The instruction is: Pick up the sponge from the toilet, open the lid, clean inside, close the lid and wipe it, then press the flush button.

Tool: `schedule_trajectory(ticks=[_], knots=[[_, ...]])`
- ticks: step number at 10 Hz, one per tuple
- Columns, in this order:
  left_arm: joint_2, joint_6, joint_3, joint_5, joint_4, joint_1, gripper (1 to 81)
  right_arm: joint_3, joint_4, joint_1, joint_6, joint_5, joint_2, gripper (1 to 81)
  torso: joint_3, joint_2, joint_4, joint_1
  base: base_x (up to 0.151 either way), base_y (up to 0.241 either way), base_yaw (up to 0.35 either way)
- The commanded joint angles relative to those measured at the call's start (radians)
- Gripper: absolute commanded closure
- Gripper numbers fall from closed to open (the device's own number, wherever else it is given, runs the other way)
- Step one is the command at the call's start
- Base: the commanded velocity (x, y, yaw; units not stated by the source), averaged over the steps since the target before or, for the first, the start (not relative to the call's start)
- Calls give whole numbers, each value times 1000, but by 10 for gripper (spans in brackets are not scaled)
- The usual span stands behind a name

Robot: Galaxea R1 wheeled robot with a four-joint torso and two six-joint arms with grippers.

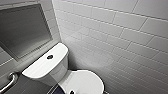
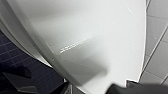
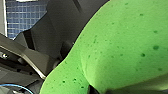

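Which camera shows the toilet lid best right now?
The head view: the smooth white oval plastic lid lies closed, its outline mostly visible. The left wrist view gives a close stretch of glossy white curve, probably part of it, without the outline. The right wrist view gives the porous bright green sponge instead.

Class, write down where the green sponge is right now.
In the right wrist view, the sponge bulges close against the right arm's dark housing, with small blue tiles behind them.

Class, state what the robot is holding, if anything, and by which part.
The right gripper seems to pinch the sponge where it creases; the exact spot is hidden.
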Motion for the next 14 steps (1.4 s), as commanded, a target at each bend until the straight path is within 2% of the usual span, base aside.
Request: schedule_trajectory(ticks=[1, 4, 6, 8, 13, 14], knots=[[-61, -15, 151, -166, 37, -161, 10, -5, -19, -27, -4, -46, -12, 811, 0, 0, 0, 0, 0, 0, 0], [-114, -84, 248, -230, 40, -149, 10, -5, -19, -25, -5, -46, -11, 811, 0, 0, 0, 0, 0, 0, 0], [-161, -151, 301, -240, 40, -137, 10, -9, -18, -25, -5, -47, -9, 811, 0, 0, 0, 0, 0, 0, 0], [-213, -216, 353, -279, 44, -124, 10, -9, -19, -25, -4, -47, -5, 811, 0, 0, 0, 0, 0, 0, 0], [-278, -289, 396, -350, 46, -114, 10, -9, -19, -25, -4, -49, -1, 811, 1, 0, 0, 0, 0, 0, 0], [-293, -300, 398, -387, 46, -106, 10, -9, -19, -24, -4, -47, 0, 811, 1, 0, 0, 0, 0, 0, 0]])
